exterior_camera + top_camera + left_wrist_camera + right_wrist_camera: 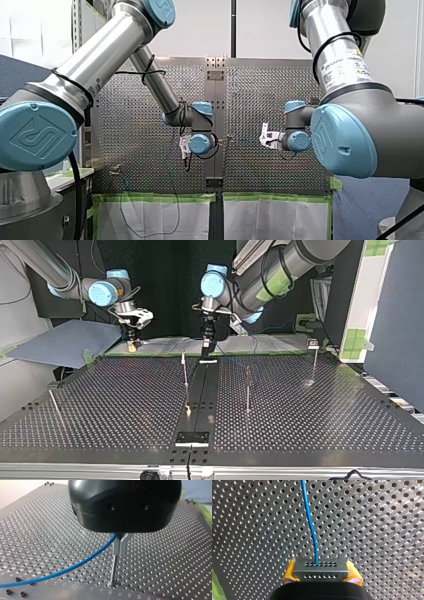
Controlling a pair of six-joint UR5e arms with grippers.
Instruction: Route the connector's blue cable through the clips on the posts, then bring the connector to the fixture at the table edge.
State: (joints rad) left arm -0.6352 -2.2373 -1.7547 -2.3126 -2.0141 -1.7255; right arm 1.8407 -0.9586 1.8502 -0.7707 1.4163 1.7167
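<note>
My right tool point(321, 573) is clenched on the connector point(321, 567), near the desk's point(125, 405) 10 o'clock in the top view. My left tool point(119, 543) pinches the blue cable point(307, 512) just above a post point(113, 570). Uneven pulling could drag the cable off the post, I think.

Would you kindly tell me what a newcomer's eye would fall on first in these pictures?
The blue cable stands out most: in the left wrist view it sweeps across the perforated table into my left gripper, which pinches it just above a thin post. In the right wrist view, my right gripper clamps the metal connector between yellow pads, the cable running out ahead of it.
</note>
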